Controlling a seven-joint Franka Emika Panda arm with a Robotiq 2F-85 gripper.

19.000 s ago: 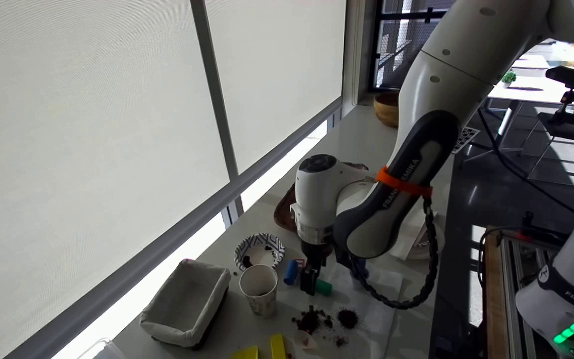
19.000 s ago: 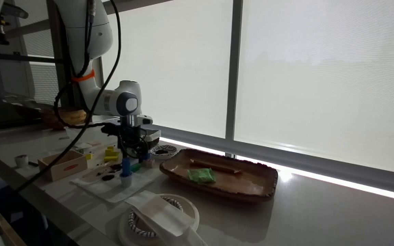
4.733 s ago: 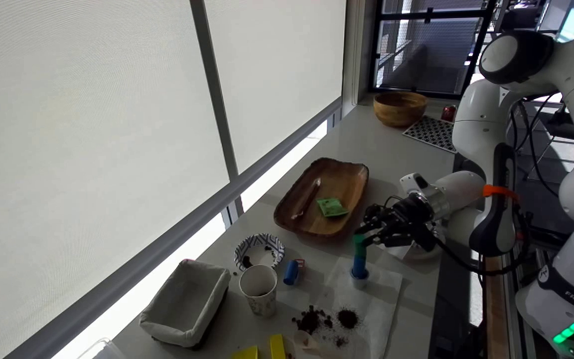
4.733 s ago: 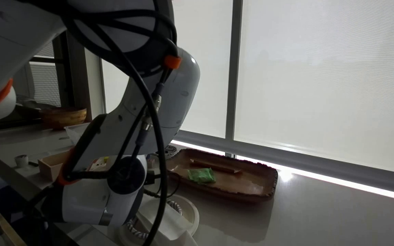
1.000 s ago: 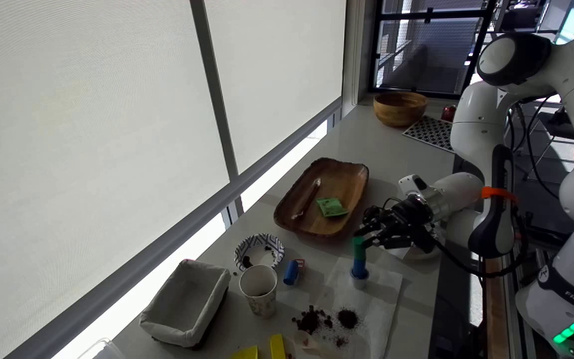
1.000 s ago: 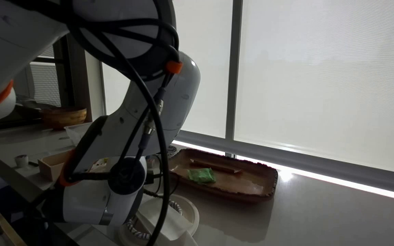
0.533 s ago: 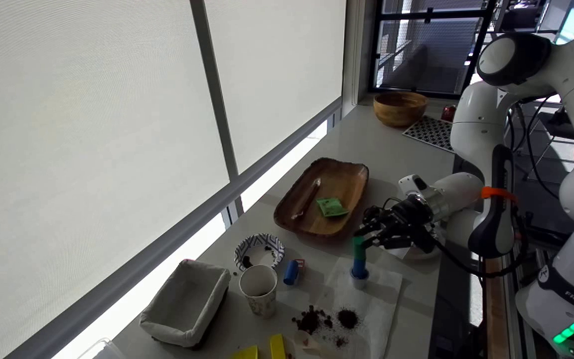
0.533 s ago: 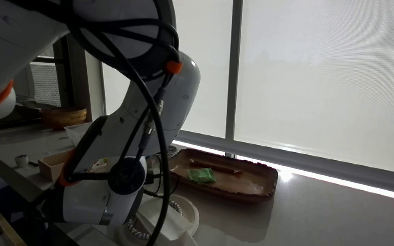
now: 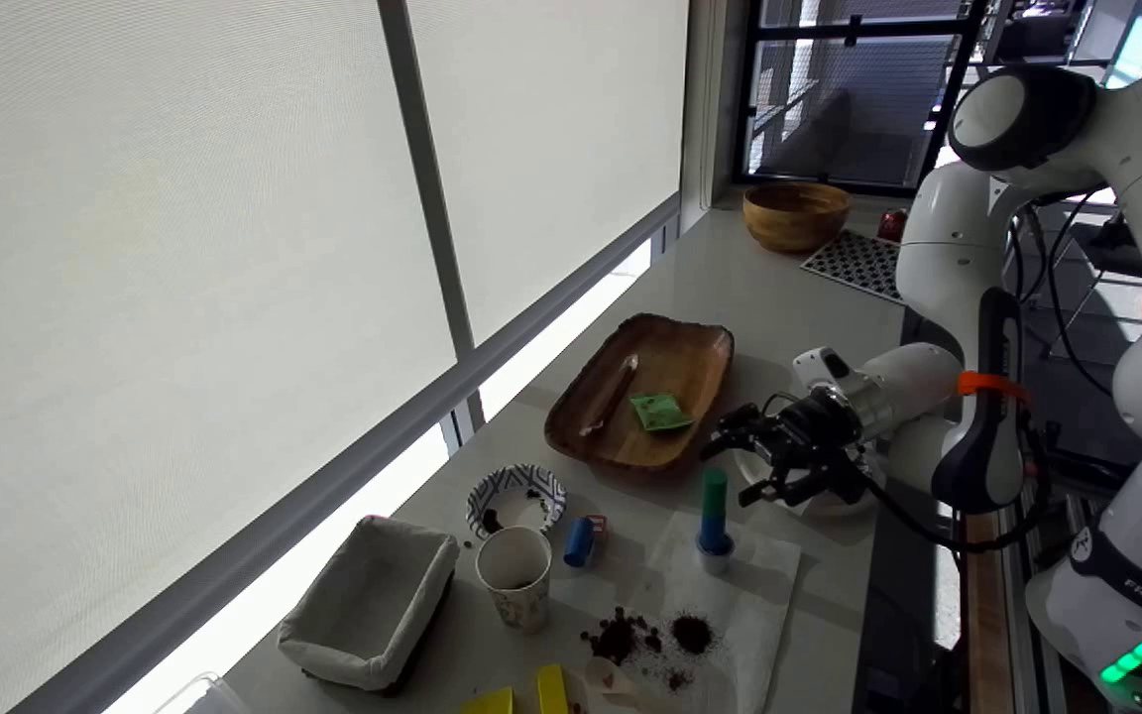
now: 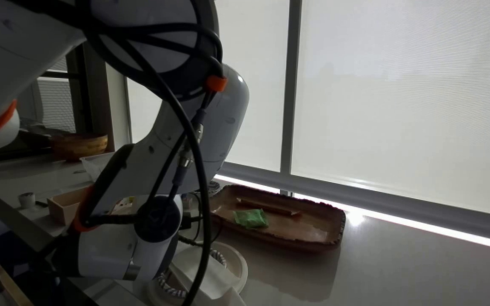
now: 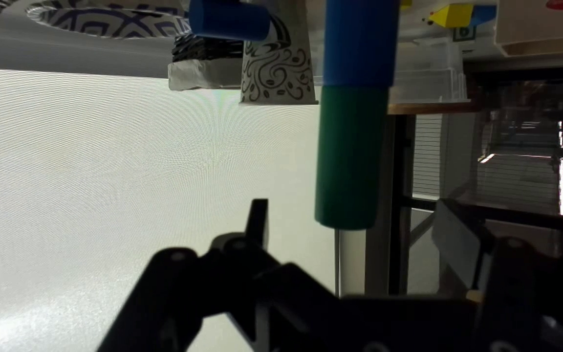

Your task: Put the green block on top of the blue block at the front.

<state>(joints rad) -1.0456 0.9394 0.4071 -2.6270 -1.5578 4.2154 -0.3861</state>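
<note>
Blue block (image 11: 361, 44), base beyond wrist view

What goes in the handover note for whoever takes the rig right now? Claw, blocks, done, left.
Claw: open, nothing held; in the wrist view gaps show on both sides of the green block.
Green cylindrical block: upright on top of the blue cylindrical block, which stands at the mouth of the small cup.
Other blue block: lying on its side, apart from these two.
Done: green sits on blue, unsupported by the claw.
Left: probably just backing the claw away; go gently, a nudge could topple the pair.
</note>
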